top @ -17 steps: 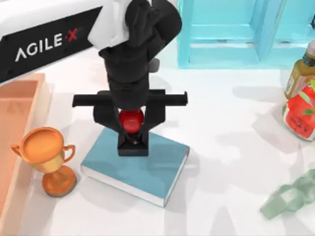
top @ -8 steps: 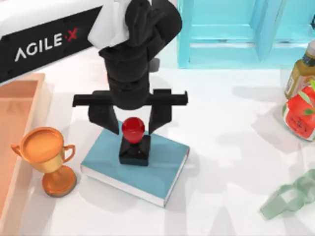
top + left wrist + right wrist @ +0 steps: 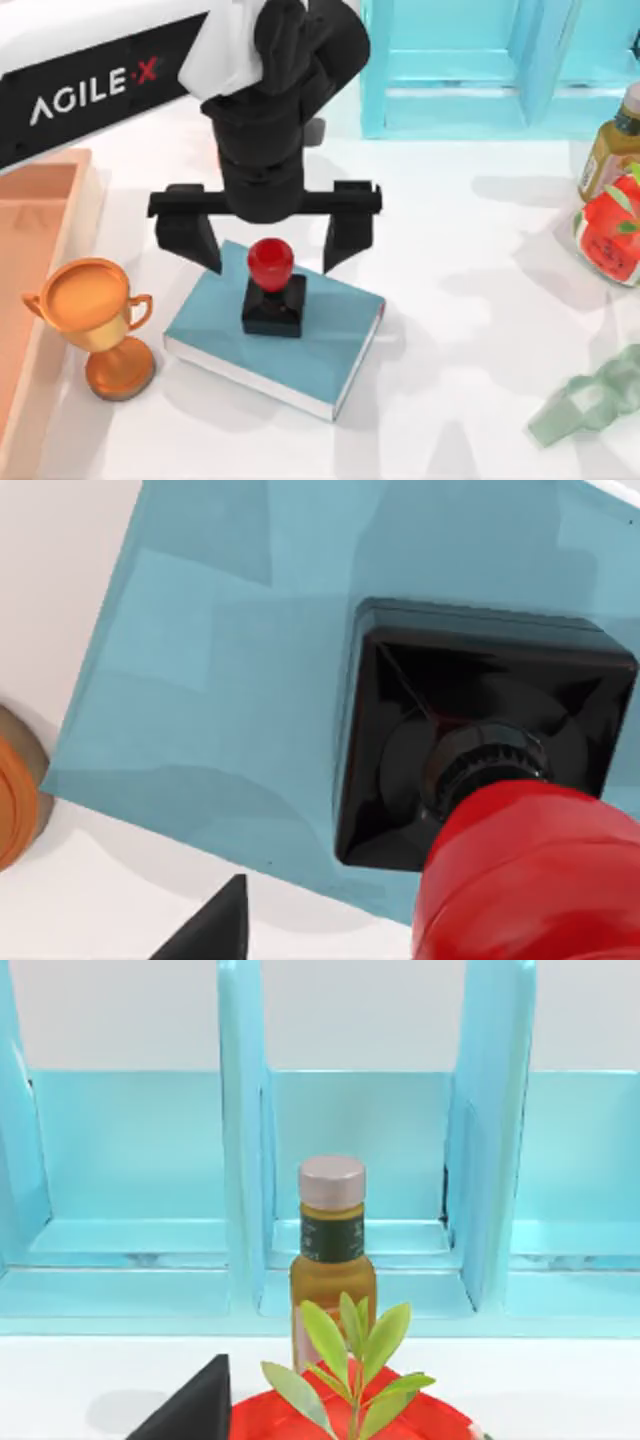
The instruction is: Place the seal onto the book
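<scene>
The seal point(image 3: 271, 288), a red ball knob on a black square base, stands upright on the teal-blue book point(image 3: 330, 345), at about the middle of its cover. My left gripper point(image 3: 272, 245) hangs open just above it, one finger on each side of the knob and clear of it. In the left wrist view the seal point(image 3: 470, 730) is seen from close above, resting on the book point(image 3: 220, 670), with one dark fingertip point(image 3: 212, 930) off to the side. My right arm is parked at the right, its wrist camera facing the shelf.
A gold trophy point(image 3: 95, 320) stands just left of the book, beside an orange tray point(image 3: 40, 220). The light-blue shelf point(image 3: 450, 70) lines the back. An oil bottle point(image 3: 605, 150) and a red jar point(image 3: 610, 235) sit at the right, with a pale green object point(image 3: 590, 405) nearer the front.
My left gripper has let go of the seal: its fingers spread wide apart and lifted slightly. The seal stays standing on the book.
</scene>
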`<action>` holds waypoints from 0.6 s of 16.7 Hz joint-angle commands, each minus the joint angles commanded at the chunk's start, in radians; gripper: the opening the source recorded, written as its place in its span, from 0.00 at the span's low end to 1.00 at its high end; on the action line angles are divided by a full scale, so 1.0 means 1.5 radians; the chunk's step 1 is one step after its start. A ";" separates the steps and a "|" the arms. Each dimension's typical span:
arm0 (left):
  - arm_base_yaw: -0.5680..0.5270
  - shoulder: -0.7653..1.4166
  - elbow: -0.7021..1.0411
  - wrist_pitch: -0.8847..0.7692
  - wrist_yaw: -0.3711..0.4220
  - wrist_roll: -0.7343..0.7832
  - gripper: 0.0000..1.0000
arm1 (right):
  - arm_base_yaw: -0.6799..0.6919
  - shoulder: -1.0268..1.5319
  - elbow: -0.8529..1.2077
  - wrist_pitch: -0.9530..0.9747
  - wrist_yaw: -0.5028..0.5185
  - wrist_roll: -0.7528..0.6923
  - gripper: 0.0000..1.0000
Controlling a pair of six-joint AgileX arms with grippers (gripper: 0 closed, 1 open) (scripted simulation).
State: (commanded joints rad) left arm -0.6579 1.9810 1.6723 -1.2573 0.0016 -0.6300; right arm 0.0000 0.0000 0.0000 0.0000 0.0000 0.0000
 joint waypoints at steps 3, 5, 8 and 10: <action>0.001 0.000 0.000 0.000 0.000 0.000 1.00 | 0.000 0.000 0.000 0.000 0.000 0.000 1.00; 0.000 0.001 0.012 -0.012 0.000 0.001 1.00 | 0.000 0.000 0.000 0.000 0.000 0.000 1.00; -0.001 0.001 0.054 -0.055 0.000 0.000 1.00 | 0.000 0.000 0.000 0.000 0.000 0.000 1.00; 0.000 -0.001 0.076 -0.077 0.000 -0.001 1.00 | 0.000 0.000 0.000 0.000 0.000 0.000 1.00</action>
State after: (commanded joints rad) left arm -0.6576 1.9801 1.7864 -1.3729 0.0016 -0.6310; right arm 0.0000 0.0000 0.0000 0.0000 0.0000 0.0000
